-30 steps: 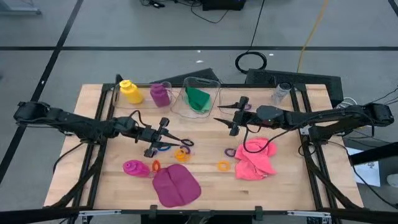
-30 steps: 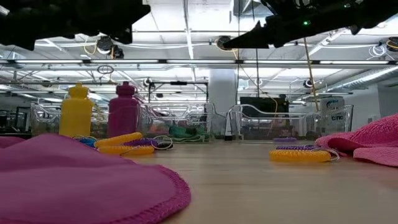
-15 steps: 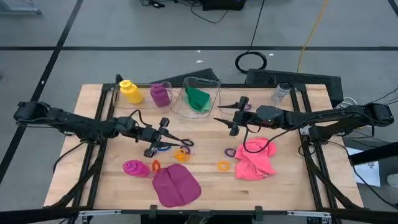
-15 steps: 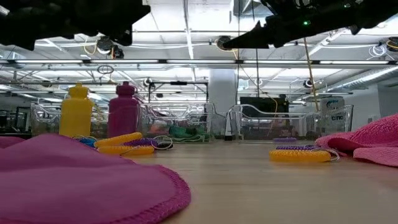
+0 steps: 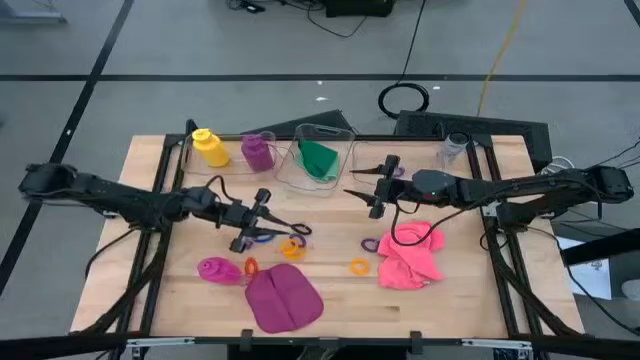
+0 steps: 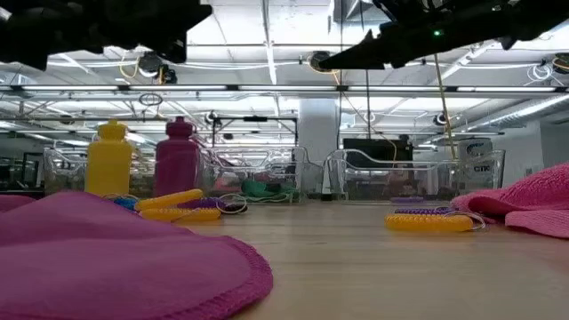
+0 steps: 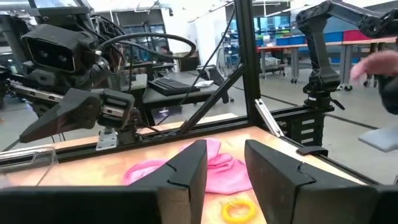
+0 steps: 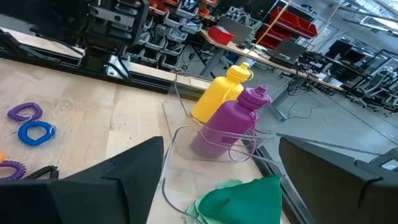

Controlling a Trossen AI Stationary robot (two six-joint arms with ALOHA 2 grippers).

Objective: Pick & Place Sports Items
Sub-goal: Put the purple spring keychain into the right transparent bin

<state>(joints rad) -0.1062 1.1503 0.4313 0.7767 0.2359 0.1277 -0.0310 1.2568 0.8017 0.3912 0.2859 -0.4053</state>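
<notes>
Currently we list, on the wooden bench (image 5: 455, 300):

- Yellow bottle (image 5: 209, 147) and purple bottle (image 5: 258, 151): upright, side by side at the far left edge, the purple one inside a clear bin (image 5: 232, 160).
- Green cloth (image 5: 319, 159): bunched inside a second clear bin (image 5: 322, 135) at far centre.
- Magenta cloth (image 5: 283, 298): spread flat near the front edge.
- Pink cloth (image 5: 411, 254): crumpled on the right side, under the right arm.
- Magenta bottle (image 5: 216, 269): lying on its side, front left, an orange ring (image 5: 251, 266) just beside it.
- Rings: a blue ring (image 5: 262, 237) and an orange-yellow ring (image 5: 292, 247) below the left arm's tip; a purple ring (image 5: 370, 244) just beside the pink cloth; a yellow ring (image 5: 359, 266) in front of it.
- Left gripper (image 5: 262, 214): above the bench's left-centre, over the blue ring. We see its jaws set a small way apart with nothing between them in the wrist view.
- Right gripper (image 5: 383, 186): above the bench just right of the green cloth's bin, jaws spread wide and empty.
</notes>
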